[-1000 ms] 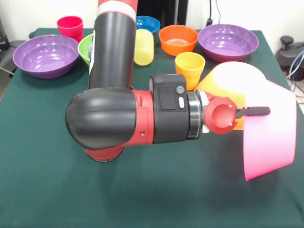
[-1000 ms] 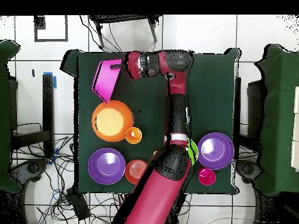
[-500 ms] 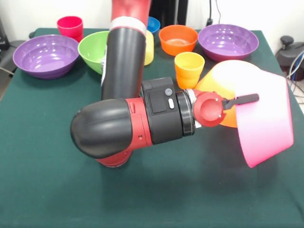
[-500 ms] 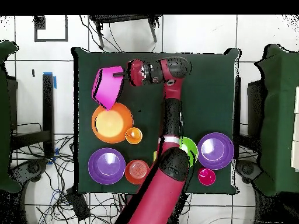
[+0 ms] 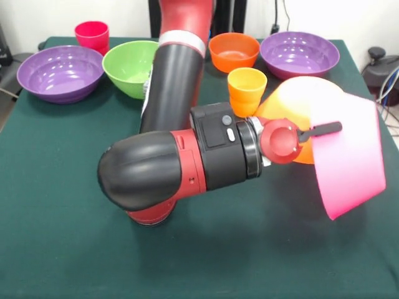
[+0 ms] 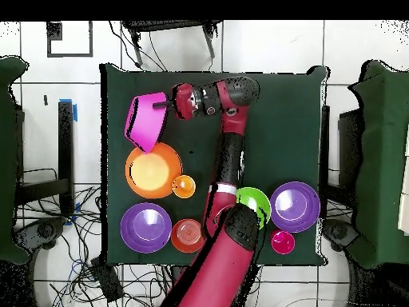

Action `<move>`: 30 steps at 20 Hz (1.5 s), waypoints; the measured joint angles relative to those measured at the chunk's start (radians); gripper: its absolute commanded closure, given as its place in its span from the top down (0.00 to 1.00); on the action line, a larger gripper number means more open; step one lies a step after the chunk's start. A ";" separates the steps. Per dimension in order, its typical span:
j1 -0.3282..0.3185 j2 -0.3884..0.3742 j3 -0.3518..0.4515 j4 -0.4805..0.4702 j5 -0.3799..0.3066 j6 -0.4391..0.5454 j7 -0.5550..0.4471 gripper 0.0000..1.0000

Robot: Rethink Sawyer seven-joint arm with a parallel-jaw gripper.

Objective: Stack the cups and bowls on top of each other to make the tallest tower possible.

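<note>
Since a moment ago the arm's upper column has swung further right, so the green bowl (image 5: 132,66) now shows nearly whole, and the yellow cup and blue bowl that stood behind it are hidden. The pink bowl (image 5: 348,157) has barely shifted.

The gripper (image 5: 324,130) reaches out sideways to the right, its dark fingers (image 5: 321,130) pinched on the rim of the pink bowl, which hangs tipped on its side above the green table (image 5: 62,237), clear of the cloth, on the near right. How wide the fingers stand apart I cannot make out; only that the rim is caught between them. In the overhead view the pink bowl (image 6: 144,120) sits just off the edge of the large orange bowl (image 6: 152,169), overlapping its rim from above.

The large orange bowl (image 5: 299,99) lies just behind the held bowl, partly covered by it and by the red wrist. The orange cup (image 5: 247,91) stands upright just left of it, close to the wrist. Along the far edge stand the small orange-red bowl (image 5: 234,51), a purple bowl (image 5: 300,55) to the right, another purple bowl (image 5: 60,71) at far left, and the red cup (image 5: 91,35) behind that one. The arm's black elbow (image 5: 143,171) bulks over the middle of the table.
</note>
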 measured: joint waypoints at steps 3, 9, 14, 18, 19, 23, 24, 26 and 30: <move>-0.015 0.018 0.227 -0.057 -0.279 0.078 -0.076 0.00; -0.018 0.023 0.693 -0.190 -0.884 0.134 -0.372 0.00; -0.020 0.024 1.001 -0.279 -1.273 0.141 -0.597 0.00; -0.028 0.025 1.199 -0.366 -1.492 0.207 -0.699 0.00; -0.032 0.027 1.218 -0.378 -1.509 0.221 -0.701 0.00; -0.046 0.037 1.279 -0.418 -1.555 0.261 -0.704 0.00; -0.049 0.040 1.288 -0.424 -1.559 0.262 -0.704 0.00; -0.056 0.047 1.305 -0.437 -1.567 0.265 -0.704 0.00; -0.067 0.060 1.333 -0.463 -1.571 0.269 -0.704 0.00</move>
